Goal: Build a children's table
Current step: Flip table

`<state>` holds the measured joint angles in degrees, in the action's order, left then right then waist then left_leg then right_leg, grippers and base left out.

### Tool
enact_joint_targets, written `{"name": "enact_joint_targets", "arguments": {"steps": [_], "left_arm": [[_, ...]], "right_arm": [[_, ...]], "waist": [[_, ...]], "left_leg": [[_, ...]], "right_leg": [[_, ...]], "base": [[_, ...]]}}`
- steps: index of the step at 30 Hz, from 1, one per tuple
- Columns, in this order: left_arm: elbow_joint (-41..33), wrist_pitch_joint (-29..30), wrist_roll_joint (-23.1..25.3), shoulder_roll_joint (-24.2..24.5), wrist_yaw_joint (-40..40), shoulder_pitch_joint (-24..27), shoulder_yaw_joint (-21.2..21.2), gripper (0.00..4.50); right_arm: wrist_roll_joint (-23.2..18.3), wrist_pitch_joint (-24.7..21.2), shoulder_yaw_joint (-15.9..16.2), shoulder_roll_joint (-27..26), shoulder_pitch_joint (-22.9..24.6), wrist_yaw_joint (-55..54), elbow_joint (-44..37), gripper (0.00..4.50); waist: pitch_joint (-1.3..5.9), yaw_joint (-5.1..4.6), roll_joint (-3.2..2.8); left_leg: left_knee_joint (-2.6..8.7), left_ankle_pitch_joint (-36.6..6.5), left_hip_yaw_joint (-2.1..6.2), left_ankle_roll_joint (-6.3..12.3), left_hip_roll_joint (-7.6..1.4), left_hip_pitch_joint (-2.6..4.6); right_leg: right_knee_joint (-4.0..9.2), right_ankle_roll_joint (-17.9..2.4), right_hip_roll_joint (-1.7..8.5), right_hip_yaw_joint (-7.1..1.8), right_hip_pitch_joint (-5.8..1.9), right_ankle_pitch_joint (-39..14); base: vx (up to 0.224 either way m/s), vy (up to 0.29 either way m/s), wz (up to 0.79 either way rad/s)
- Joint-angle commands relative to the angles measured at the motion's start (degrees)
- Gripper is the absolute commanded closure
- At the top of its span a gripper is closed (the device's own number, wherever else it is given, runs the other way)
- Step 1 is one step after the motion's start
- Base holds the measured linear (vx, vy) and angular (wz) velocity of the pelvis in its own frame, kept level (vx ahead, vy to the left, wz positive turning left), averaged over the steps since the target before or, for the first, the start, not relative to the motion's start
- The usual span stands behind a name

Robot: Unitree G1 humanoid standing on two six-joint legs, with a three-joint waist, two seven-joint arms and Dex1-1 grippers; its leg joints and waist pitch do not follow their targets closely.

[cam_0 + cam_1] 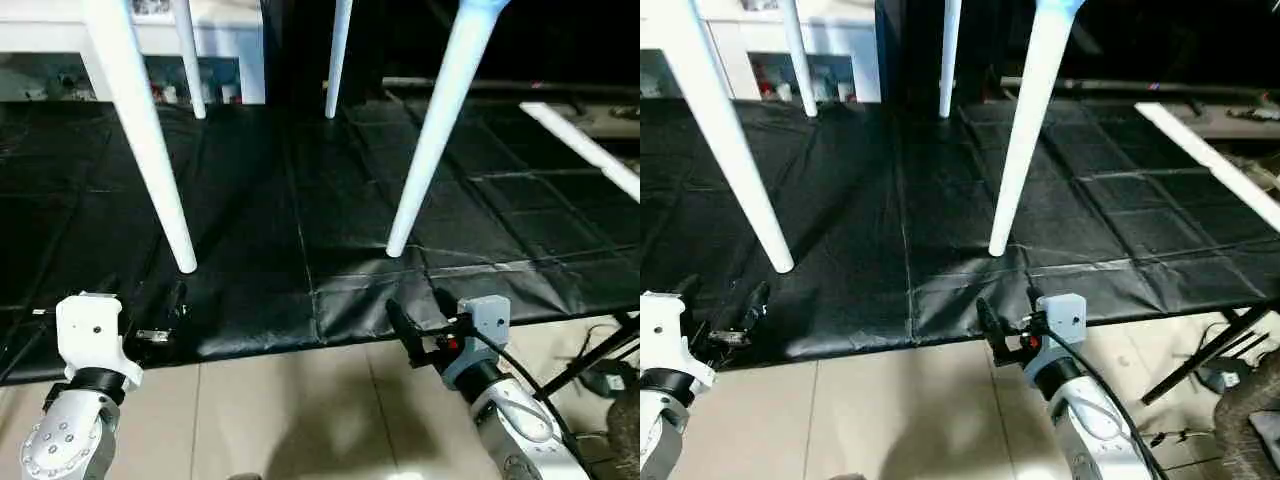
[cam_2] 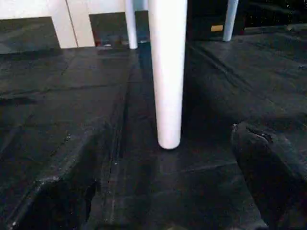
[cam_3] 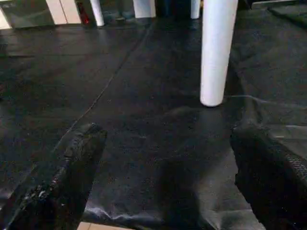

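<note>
My left hand [image 1: 165, 315] and right hand [image 1: 420, 325] hang empty, fingers apart, at the black mat's [image 1: 300, 200] near edge: the children's table [image 1: 140, 130] stands on four legs.

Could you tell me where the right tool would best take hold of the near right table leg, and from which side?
Grip the near right leg low on its slim round shaft, just above the foot resting on the black mat. The leg narrows downward there, so it should fit between the open fingers. Come level from the robot's side, where the right tool already faces it, as the right wrist view suggests.
</note>
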<state>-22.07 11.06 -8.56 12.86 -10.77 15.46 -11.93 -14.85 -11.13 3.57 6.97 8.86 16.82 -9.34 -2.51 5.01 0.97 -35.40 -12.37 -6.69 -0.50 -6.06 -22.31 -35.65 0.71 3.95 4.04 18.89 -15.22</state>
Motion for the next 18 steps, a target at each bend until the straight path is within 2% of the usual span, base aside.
{"name": "enact_joint_targets", "arguments": {"steps": [1,4,7,11,15,18], "left_arm": [[0.12,-0.07,0.56,0.10,0.36,0.14,0.56,0.02],[0.12,-0.07,0.56,0.10,0.36,0.14,0.56,0.02],[0.12,-0.07,0.56,0.10,0.36,0.14,0.56,0.02],[0.12,-0.07,0.56,0.10,0.36,0.14,0.56,0.02],[0.12,-0.07,0.56,0.10,0.36,0.14,0.56,0.02],[0.12,-0.07,0.56,0.10,0.36,0.14,0.56,0.02]], "right_arm": [[0.42,0.01,-0.21,0.35,-0.13,0.08,0.05,0.04],[0.42,0.01,-0.21,0.35,-0.13,0.08,0.05,0.04],[0.42,0.01,-0.21,0.35,-0.13,0.08,0.05,0.04],[0.42,0.01,-0.21,0.35,-0.13,0.08,0.05,0.04],[0.42,0.01,-0.21,0.35,-0.13,0.08,0.05,0.04],[0.42,0.01,-0.21,0.35,-0.13,0.08,0.05,0.04]], "waist": [[2.18,-0.12,-1.00],[1.88,-0.12,-1.11],[1.56,-0.05,-1.13],[1.29,0.00,-1.09],[1.35,0.05,-1.15],[1.49,0.02,-1.18]], "left_leg": [[5.95,-9.97,3.27,1.53,-7.08,0.91],[6.29,-13.01,3.20,1.42,-7.27,1.03],[6.63,-17.24,3.09,0.13,-7.34,1.20],[6.87,-20.36,2.91,-1.63,-7.33,1.24],[6.93,-20.68,2.80,-2.49,-7.38,1.29],[6.89,-19.16,2.78,-2.43,-7.38,1.19]], "right_leg": [[3.20,-9.50,6.01,-3.38,-1.38,13.21],[3.51,-10.01,6.03,-3.50,-1.26,9.06],[3.98,-10.17,6.11,-3.79,-0.99,3.00],[4.57,-9.79,6.24,-4.19,-0.59,-3.58],[4.67,-9.24,6.14,-4.25,-0.35,-5.00],[4.45,-9.08,6.03,-4.21,-0.44,-2.36]], "base": [[0.000,0.000,0.00],[0.000,0.000,0.00],[0.000,0.000,0.00],[0.000,0.000,0.00],[0.000,0.000,0.00],[0.000,0.000,0.00]]}}
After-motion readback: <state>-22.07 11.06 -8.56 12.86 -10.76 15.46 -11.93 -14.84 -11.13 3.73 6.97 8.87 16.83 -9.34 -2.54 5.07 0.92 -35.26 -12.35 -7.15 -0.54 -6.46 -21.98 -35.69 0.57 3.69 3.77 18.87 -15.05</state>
